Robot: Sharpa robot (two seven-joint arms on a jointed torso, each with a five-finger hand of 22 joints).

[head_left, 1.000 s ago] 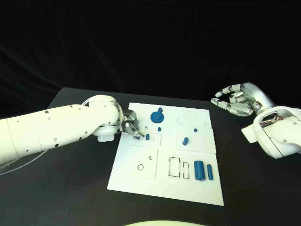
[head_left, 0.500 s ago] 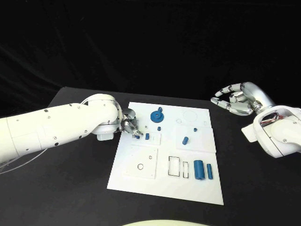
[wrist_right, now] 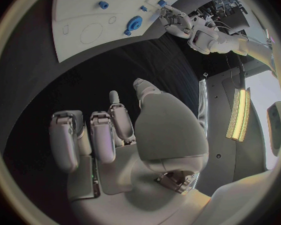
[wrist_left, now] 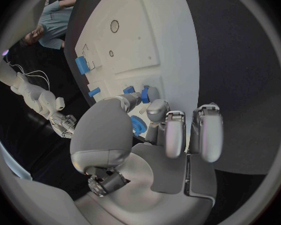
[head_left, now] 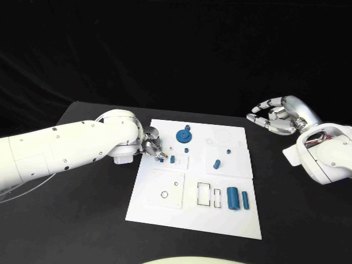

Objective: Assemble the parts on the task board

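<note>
- Little has moved since the earlier frame: the left hand stays at the task board's left edge, so assembly seems paused mid-placement.
- Its fingers curl down over a small blue part; whether they pinch it I cannot tell.
- Off the board's right edge, the right hand hovers empty, fingers loosely curled and apart.

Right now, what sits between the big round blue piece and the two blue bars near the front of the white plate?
In the head view, between the round blue piece and the blue bars lies a small blue peg on the white plate.
</note>
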